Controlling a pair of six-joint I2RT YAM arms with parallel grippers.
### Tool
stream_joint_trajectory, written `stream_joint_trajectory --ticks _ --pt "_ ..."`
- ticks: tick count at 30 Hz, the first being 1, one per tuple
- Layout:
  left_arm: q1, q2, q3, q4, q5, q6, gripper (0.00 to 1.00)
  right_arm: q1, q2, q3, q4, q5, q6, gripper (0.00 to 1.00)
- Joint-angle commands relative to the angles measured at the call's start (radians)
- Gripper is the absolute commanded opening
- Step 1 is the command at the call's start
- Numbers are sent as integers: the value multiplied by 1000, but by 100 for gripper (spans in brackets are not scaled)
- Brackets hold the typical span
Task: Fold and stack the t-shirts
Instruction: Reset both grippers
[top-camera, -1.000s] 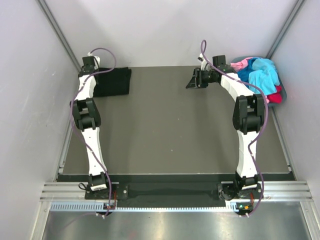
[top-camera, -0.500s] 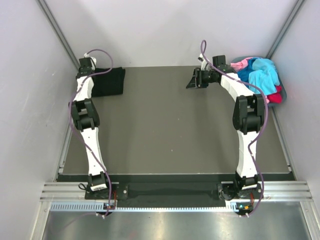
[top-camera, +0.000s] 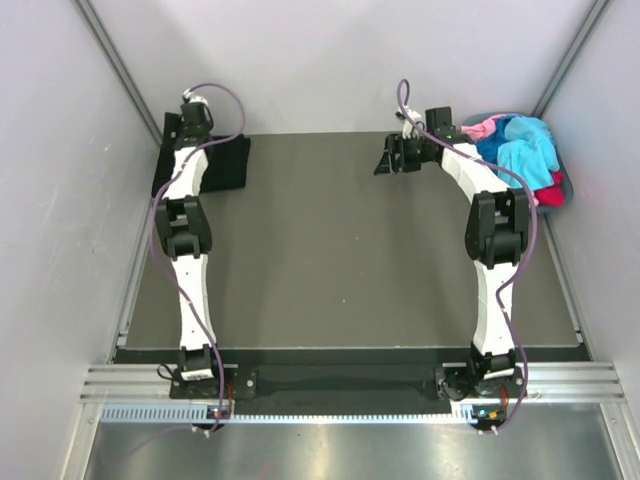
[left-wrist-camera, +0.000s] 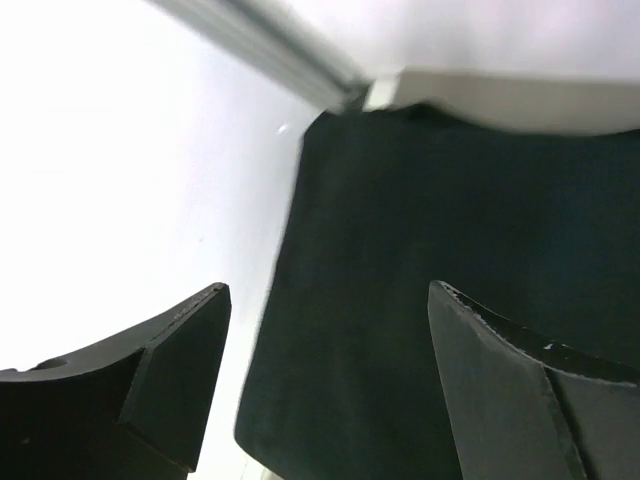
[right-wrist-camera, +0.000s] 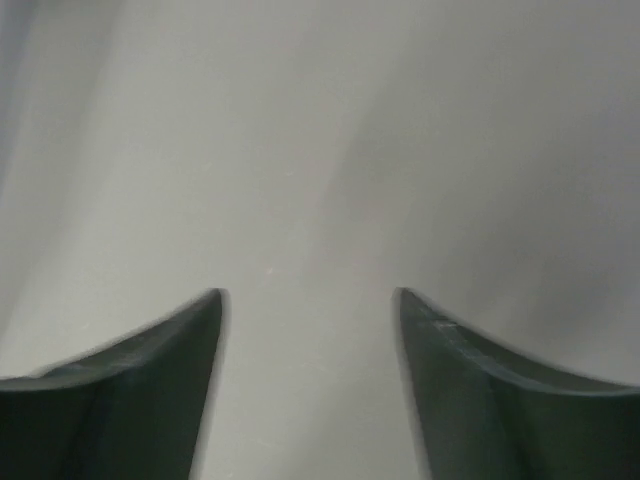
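Observation:
A folded black t-shirt (top-camera: 222, 165) lies flat in the far left corner of the table. My left gripper (top-camera: 172, 140) hovers over its left edge, beside the left wall. In the left wrist view the black t-shirt (left-wrist-camera: 450, 200) fills the space below the left gripper (left-wrist-camera: 327, 290), whose jaws stand wide open and empty. Turquoise, pink, blue and red t-shirts (top-camera: 522, 148) are heaped in a basket at the far right. Just left of that heap my right gripper (top-camera: 390, 160) is open and holds nothing. The right wrist view has the right gripper (right-wrist-camera: 308, 292) over bare grey surface.
The dark grey table (top-camera: 330, 260) stretches between the two arms. Pale walls close in on the left (top-camera: 60, 200), the back and the right. The grey-blue basket (top-camera: 556, 190) sits against the right wall at the table's far corner.
The black t-shirt slid left into the corner, then my left gripper opened, let it go and lifted back. My right gripper opened a little wider in place.

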Motion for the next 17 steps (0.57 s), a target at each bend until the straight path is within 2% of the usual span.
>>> stream_joint_trajectory --ticks 1,2,4,5,6,7,8,10,11,13,17 --pt "-77 -135 36 76 -27 -31 85 0 -61 93 16 142 -73 75" --pt "-92 -152 -2 59 -7 -42 85 3 -63 97 25 173 -72 99" --pt "-150 -221 -60 28 84 -88 87 12 -69 97 27 298 -47 100" --pt "-166 -252 -142 -10 142 -108 87 24 -77 90 31 348 -35 100" --pt "-181 -326 -196 -15 218 -130 87 31 -86 71 34 407 1 100" --pt "-209 -406 -317 -3 363 -159 86 49 -101 66 22 505 15 99" --pt "-224 -440 -374 3 444 -167 86 55 -109 58 20 537 13 100" --pt "-278 -491 -480 8 518 -214 86 70 -141 8 30 615 11 100" --pt "-295 -511 -491 -25 576 -232 86 75 -153 -12 46 621 5 100" --pt "-339 -508 -478 -71 604 -313 86 78 -195 -89 80 638 12 99" --pt "-372 -502 -490 -124 691 -401 84 84 -225 -129 94 713 23 100"
